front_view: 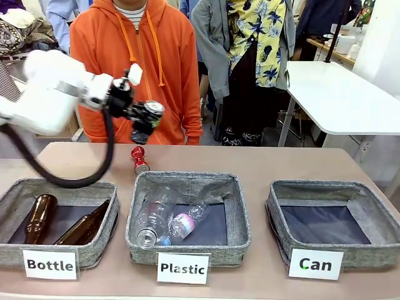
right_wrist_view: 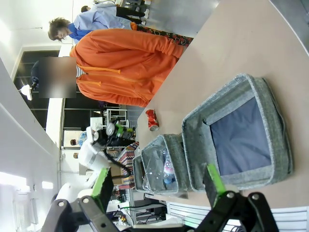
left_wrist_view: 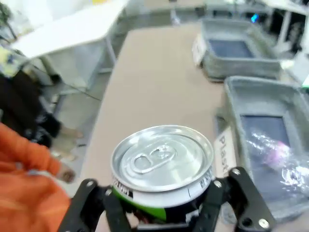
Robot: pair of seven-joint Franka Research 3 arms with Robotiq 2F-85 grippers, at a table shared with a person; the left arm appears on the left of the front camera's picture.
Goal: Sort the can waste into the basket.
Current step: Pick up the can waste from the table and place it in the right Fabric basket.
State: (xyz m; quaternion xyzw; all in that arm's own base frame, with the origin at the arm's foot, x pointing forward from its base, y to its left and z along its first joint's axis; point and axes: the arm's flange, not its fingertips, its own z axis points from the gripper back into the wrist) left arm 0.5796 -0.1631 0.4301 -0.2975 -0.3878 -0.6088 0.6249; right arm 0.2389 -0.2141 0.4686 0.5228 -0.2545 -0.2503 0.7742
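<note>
Two crushed cans on this one. The dark can (front_view: pixel 152 112) is pinched by its sides in the left pincer (front_view: pixel 145 124), held up in the air in front of the person in the orange hoodie (front_view: pixel 134 62). From the left wrist view the jaws of the left pincer (left_wrist_view: pixel 163 195) are shut on the dark can (left_wrist_view: pixel 161 166) from both sides, with the silver top and pull tab facing the camera and a bit of green print showing lower down. The red can (front_view: pixel 139 159) sits on the table (front_view: pixel 262 164) right below that pincer, squashed in the middle, just beyond the far rim of the Plastic basket (front_view: pixel 187 180). That basket has clear plastic bottles (front_view: pixel 164 222) in it. The Bottle basket (front_view: pixel 62 185), below the left pincer's arm, holds two brown bottles (front_view: pixel 40 217). The Can basket (front_view: pixel 331 186) is well apart from the left pincer, off to its right past the Plastic basket, dark lining showing. In the left wrist view it's the farther basket (left_wrist_view: pixel 241 67). The right pincer (right_wrist_view: pixel 159 186) is wide open, green pads spread, with the Can basket (right_wrist_view: pixel 193 140) lying just ahead of its fingers and the red can (right_wrist_view: pixel 151 119) farther out on the table.
</note>
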